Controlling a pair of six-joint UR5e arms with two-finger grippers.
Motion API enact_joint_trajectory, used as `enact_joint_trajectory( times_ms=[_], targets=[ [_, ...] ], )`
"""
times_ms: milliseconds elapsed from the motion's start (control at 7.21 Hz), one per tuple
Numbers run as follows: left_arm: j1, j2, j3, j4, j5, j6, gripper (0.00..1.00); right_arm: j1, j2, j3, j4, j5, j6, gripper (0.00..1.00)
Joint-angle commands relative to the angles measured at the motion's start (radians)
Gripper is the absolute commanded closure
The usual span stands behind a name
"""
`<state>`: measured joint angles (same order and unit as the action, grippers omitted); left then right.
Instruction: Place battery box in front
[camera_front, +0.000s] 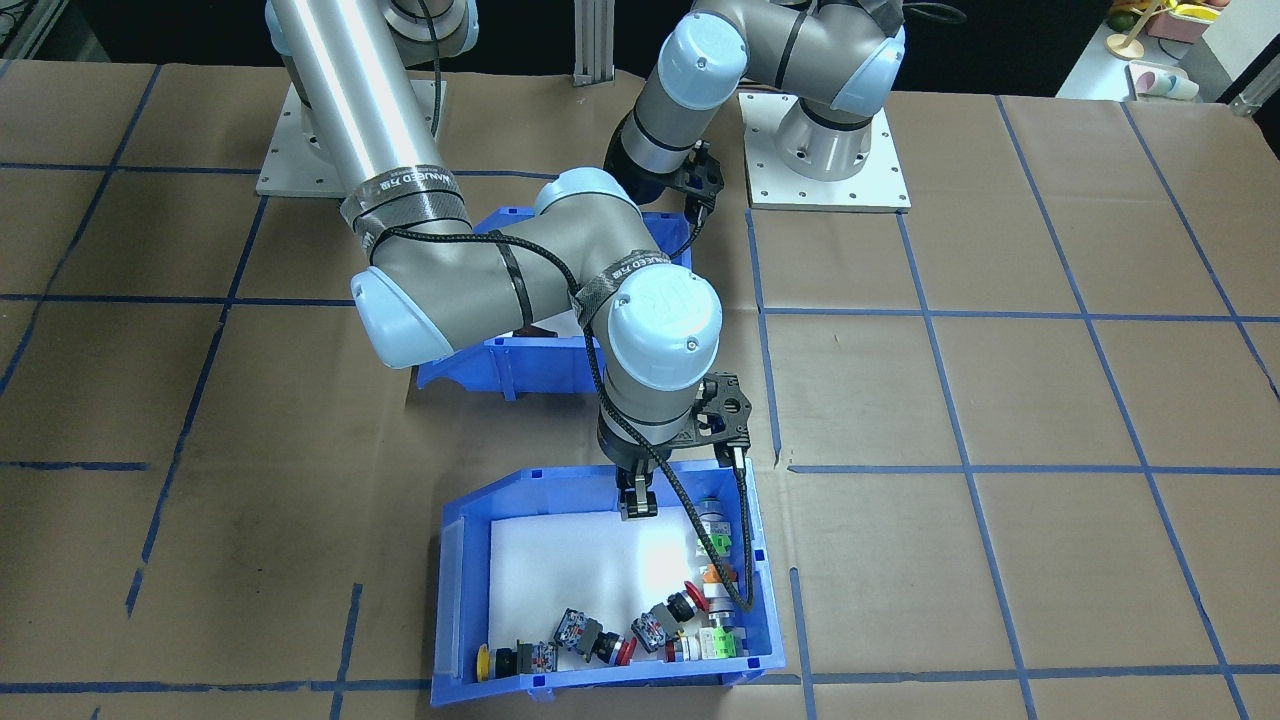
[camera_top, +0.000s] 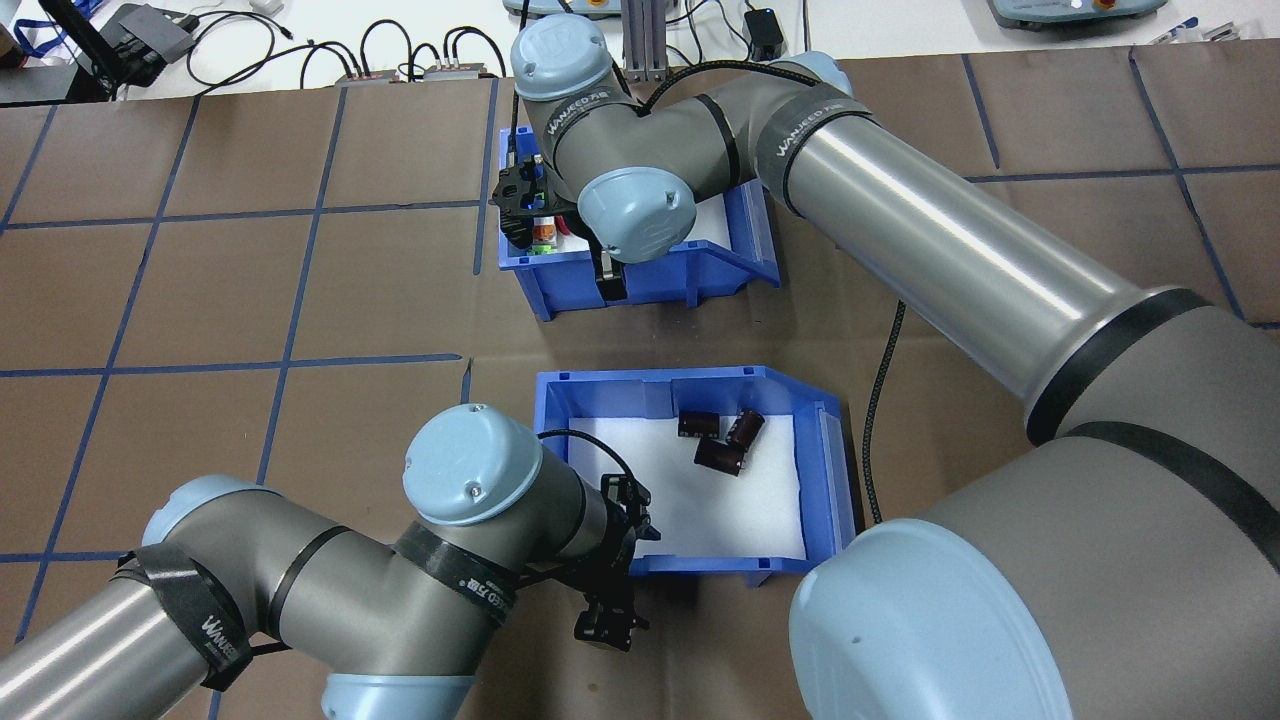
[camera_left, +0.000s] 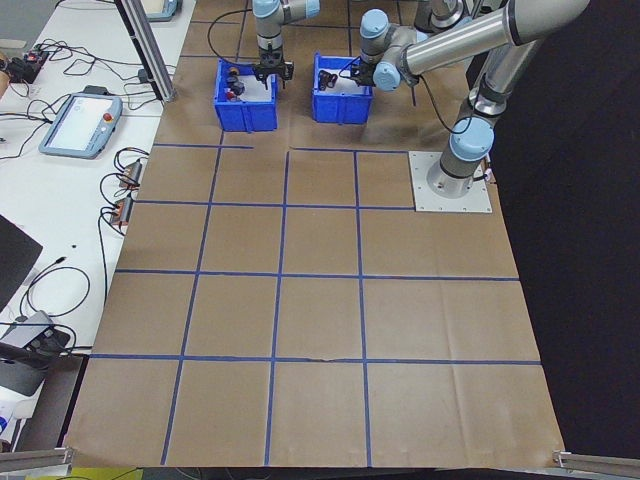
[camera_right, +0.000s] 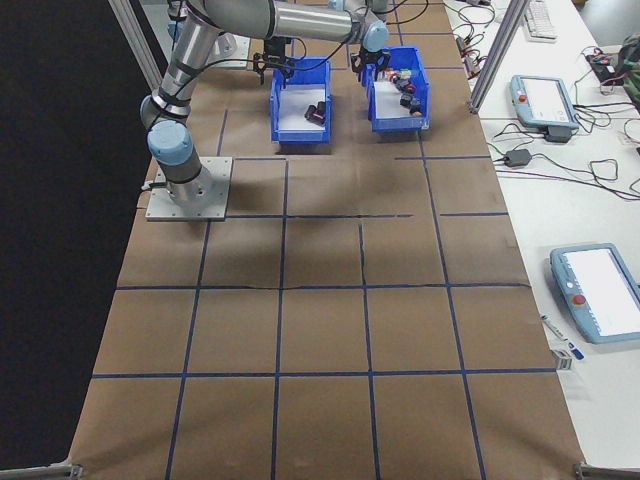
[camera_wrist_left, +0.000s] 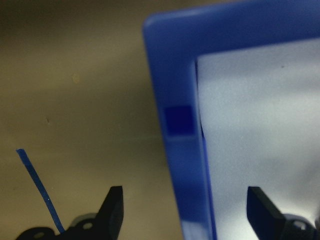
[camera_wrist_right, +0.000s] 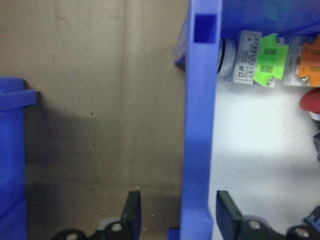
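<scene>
The battery box (camera_top: 640, 385) is the blue bin nearer the robot; its white foam holds three dark cylinders (camera_top: 720, 438). In the front-facing view the battery box (camera_front: 500, 370) sits behind the right arm, mostly covered. My left gripper (camera_wrist_left: 185, 210) is open, with one finger on each side of the box's wall near a corner, not touching it. It shows from overhead as the left gripper (camera_top: 605, 625). My right gripper (camera_wrist_right: 177, 215) is open astride the near wall of the switch bin (camera_top: 650, 285), and shows as the right gripper (camera_front: 637, 505).
The switch bin (camera_front: 600, 685) with its coloured push-buttons (camera_front: 690, 600) stands on the far side from the robot, a narrow strip of brown table between it and the battery box. Blue tape lines grid the table. Cables and pendants lie beyond the far edge (camera_top: 400, 60).
</scene>
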<state>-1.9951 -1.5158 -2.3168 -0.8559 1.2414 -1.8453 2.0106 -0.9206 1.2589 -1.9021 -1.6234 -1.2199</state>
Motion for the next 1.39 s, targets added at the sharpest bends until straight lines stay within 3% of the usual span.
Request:
enact_joint_trajectory(
  times_ms=[0, 139, 277, 416, 693, 832, 1248],
  targets=[
    [-0.004, 0.002, 0.001, 0.026, -0.002, 0.001, 0.65, -0.007, -0.007, -0.009, -0.033, -0.009, -0.007, 0.99],
    [-0.01, -0.007, 0.001, 0.069, -0.004, 0.001, 0.86, -0.015, -0.032, -0.015, -0.073, -0.013, -0.012, 0.99],
    [-0.014, -0.007, 0.001, 0.118, -0.043, 0.006, 1.0, -0.05, -0.079, -0.004, -0.072, -0.015, -0.041, 1.0],
    [-0.014, -0.006, -0.001, 0.12, -0.057, 0.017, 1.0, -0.115, -0.118, 0.0, -0.072, -0.013, -0.071, 1.0],
    [-0.001, 0.023, 0.005, 0.118, -0.037, 0.055, 1.0, -0.273, -0.185, 0.013, -0.046, -0.015, -0.246, 1.0],
    [0.042, 0.04, 0.007, 0.114, 0.02, 0.155, 1.0, -0.35, -0.211, 0.04, -0.043, -0.013, -0.303, 1.0],
    [0.325, 0.053, 0.051, 0.039, 0.021, 0.372, 1.0, -0.597, -0.279, 0.125, -0.022, -0.01, -0.382, 1.0]
  ],
)
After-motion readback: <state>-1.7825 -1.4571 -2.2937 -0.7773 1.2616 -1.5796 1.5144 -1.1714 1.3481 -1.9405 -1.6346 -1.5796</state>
